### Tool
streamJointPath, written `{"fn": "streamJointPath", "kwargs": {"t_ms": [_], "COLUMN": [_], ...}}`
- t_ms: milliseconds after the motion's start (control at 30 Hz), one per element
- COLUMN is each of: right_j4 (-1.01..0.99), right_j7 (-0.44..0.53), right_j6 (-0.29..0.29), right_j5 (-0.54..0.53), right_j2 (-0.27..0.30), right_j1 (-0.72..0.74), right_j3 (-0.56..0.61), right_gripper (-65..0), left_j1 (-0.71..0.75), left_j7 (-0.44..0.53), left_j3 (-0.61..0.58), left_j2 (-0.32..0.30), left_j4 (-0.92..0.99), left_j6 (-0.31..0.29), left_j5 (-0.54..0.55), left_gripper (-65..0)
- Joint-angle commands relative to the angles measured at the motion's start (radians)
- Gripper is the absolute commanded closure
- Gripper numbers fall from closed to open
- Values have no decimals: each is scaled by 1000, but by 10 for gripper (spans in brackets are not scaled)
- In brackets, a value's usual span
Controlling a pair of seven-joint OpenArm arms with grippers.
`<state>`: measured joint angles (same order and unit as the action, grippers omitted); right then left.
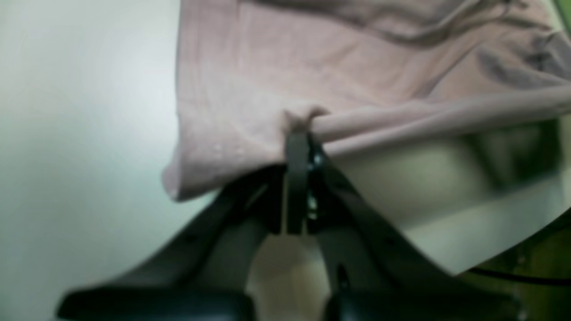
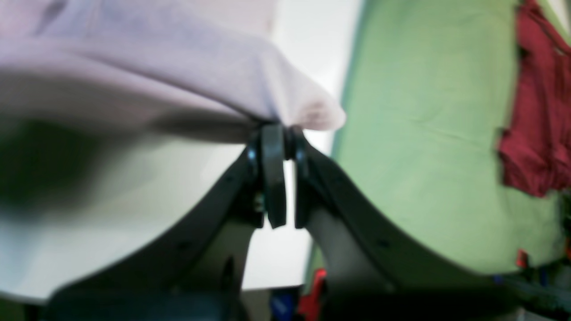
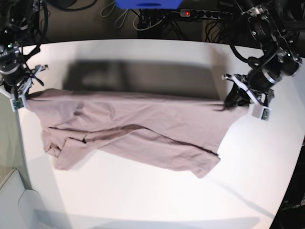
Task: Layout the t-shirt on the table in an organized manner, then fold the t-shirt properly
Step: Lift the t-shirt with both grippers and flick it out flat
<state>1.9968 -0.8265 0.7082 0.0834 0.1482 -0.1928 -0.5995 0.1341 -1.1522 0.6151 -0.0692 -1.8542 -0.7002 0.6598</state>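
The dusty mauve t-shirt [image 3: 143,124] hangs stretched between my two grippers, its upper edge lifted off the white table [image 3: 143,195] and its lower part draping onto it. A dark shadow lies on the table behind it. At the right of the base view, my left gripper [image 3: 237,101] is shut on one end of the shirt's edge. The left wrist view shows the gripper [image 1: 296,127] pinching a bunched fold of the t-shirt [image 1: 250,67]. My right gripper [image 3: 23,95], at the far left, is shut on the other end. Up close, that gripper [image 2: 279,129] clamps a corner of the t-shirt [image 2: 178,67].
Cables and a power strip [image 3: 205,13] lie behind the table's far edge. Beside the table, the right wrist view shows a green surface [image 2: 424,133] with a dark red cloth [image 2: 539,111] on it. The table edge runs close to my right gripper.
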Motion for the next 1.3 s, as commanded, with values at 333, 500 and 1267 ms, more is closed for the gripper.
{"fn": "streamJointPath", "kwargs": {"t_ms": [333,500,1267], "right_j4": [22,-8,-643], "right_j7": [17,19,25], "right_j6": [-10,-10,-10], "right_j5": [0,6,34], "right_j2": [43,60,205], "right_j1": [378,533,1260], "right_j3": [-13,22,103], "right_gripper": [0,0,0], "left_j1": [-305,-434,-1143], "left_j7": [16,24,338], "left_j3": [-4,-5,-389], "left_j2": [-17,-30,-33], "left_j4": [95,305,827], "left_j6": [4,4,15], "left_j5": [77,77,-85], "left_gripper": [-2,-2,-2]}}
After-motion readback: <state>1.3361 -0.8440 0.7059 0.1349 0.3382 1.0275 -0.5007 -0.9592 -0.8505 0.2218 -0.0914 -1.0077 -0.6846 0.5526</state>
